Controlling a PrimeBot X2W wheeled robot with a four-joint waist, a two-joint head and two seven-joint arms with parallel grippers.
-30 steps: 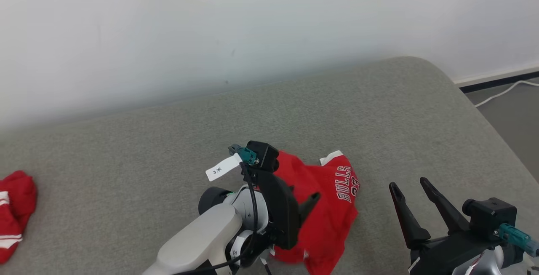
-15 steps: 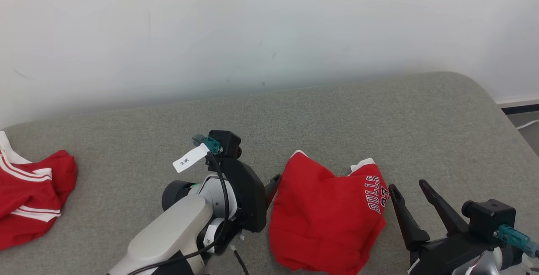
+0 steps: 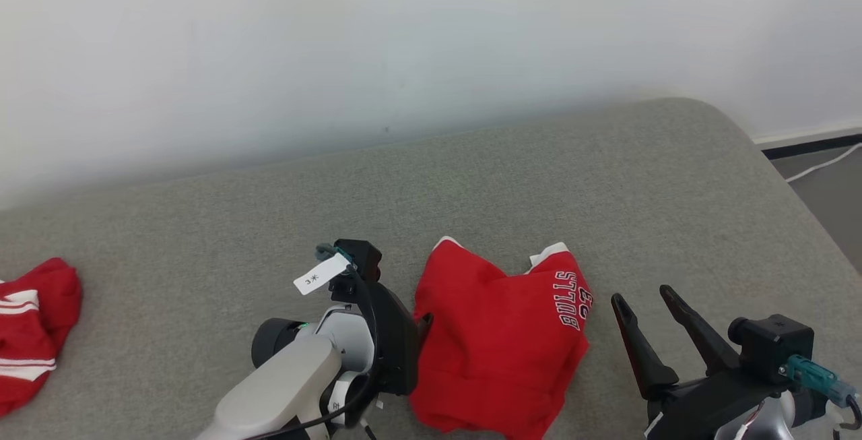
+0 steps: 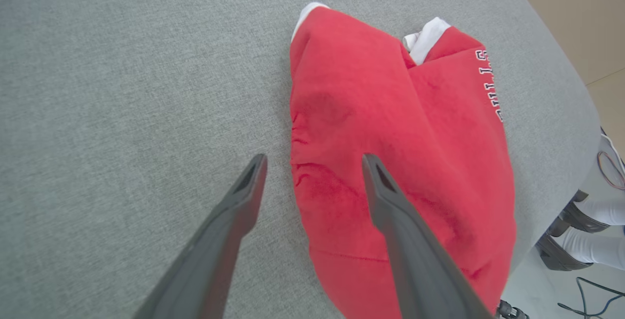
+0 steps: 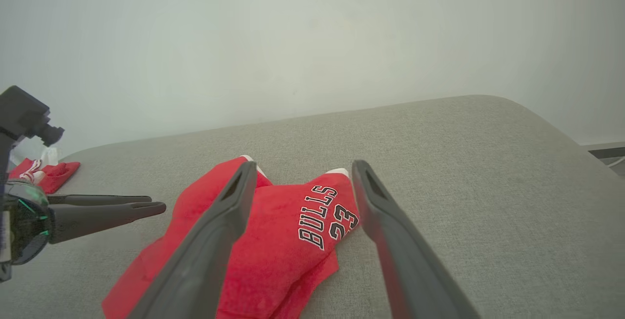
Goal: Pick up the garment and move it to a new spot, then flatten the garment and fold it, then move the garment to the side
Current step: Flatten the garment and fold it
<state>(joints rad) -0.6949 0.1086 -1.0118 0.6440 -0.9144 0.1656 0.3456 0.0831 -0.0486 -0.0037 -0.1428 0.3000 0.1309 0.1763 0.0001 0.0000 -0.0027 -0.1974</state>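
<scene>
Garment (image 3: pixel 498 346) lies crumpled between left gripper (image 4: pixel 315 160) and right gripper (image 3: pixel 641 295), both wide open and empty, seemingly poised to flatten it.

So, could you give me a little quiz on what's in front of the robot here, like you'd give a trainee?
1. True or false: the left gripper is clamped on the red garment.
2. Which number is printed beside BULLS on that garment? A) 32 B) 23 C) 45
3. Fill in: the striped red garment lies on the grey table top to the robot's far ____.
Key: 1 false: its jaws stand open, and the right gripper is open too. 2 B. 3 left.
</scene>
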